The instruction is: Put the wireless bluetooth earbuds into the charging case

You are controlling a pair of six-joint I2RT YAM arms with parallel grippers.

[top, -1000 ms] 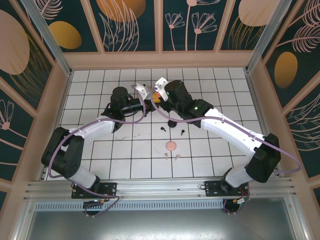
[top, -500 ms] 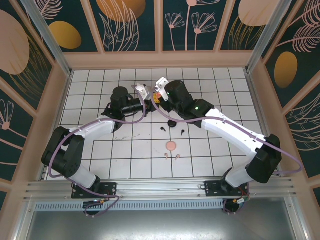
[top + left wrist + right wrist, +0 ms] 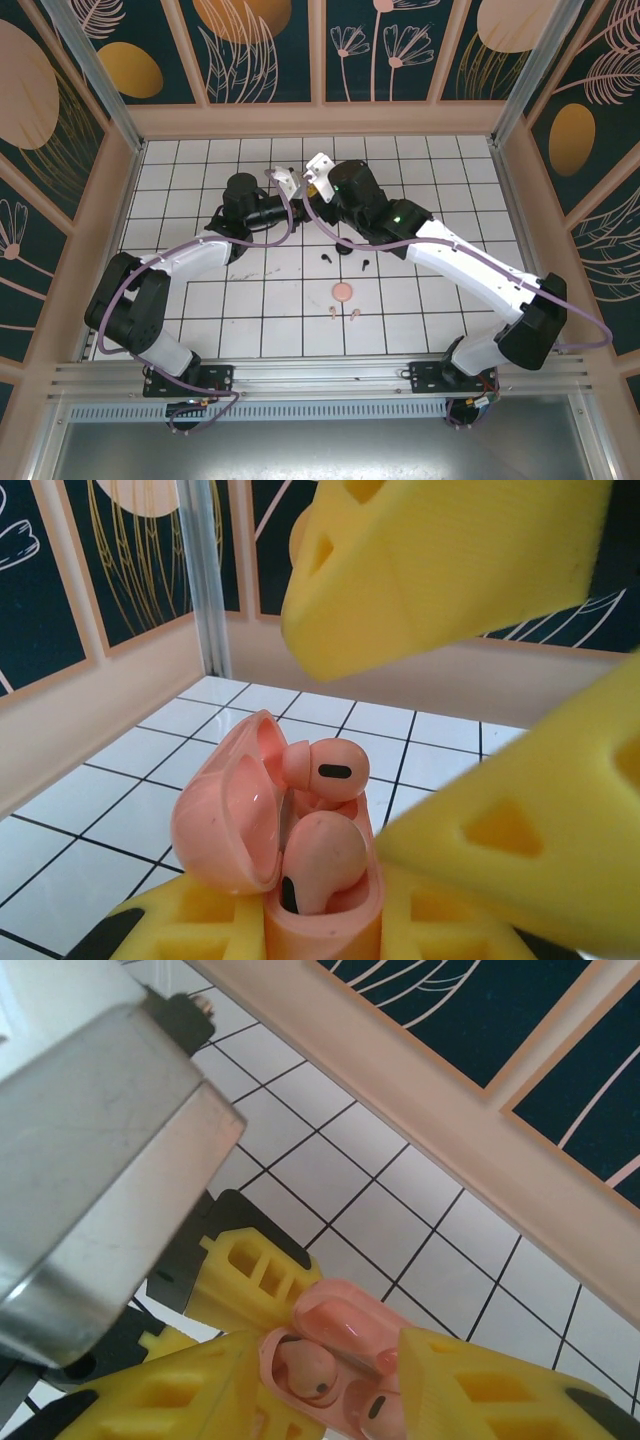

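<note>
A pale pink charging case (image 3: 320, 920) stands upright with its lid (image 3: 225, 815) swung open, and my left gripper (image 3: 320, 935) is shut on its base. Two pink earbuds are in it: one (image 3: 320, 860) sits deep in its well, the other (image 3: 325, 770) stands higher, at the far well. My right gripper (image 3: 330, 1370) is open, its yellow fingers (image 3: 440, 570) on either side of the case mouth and apart from the raised earbud (image 3: 375, 1415). Both grippers meet above the far middle of the table (image 3: 305, 185). Two black earbuds (image 3: 327, 257) and two pink earbuds (image 3: 343, 313) lie loose on the tiles.
A round pink case (image 3: 343, 291) lies in front of the loose black earbuds, and a black case (image 3: 343, 247) shows partly under the right arm. The back wall (image 3: 480, 1150) is close behind the grippers. The left wrist's grey housing (image 3: 90, 1140) crowds the right gripper.
The right arm's wrist has shifted slightly to the left toward the left gripper. The left arm and the loose items on the tiles have not moved.
</note>
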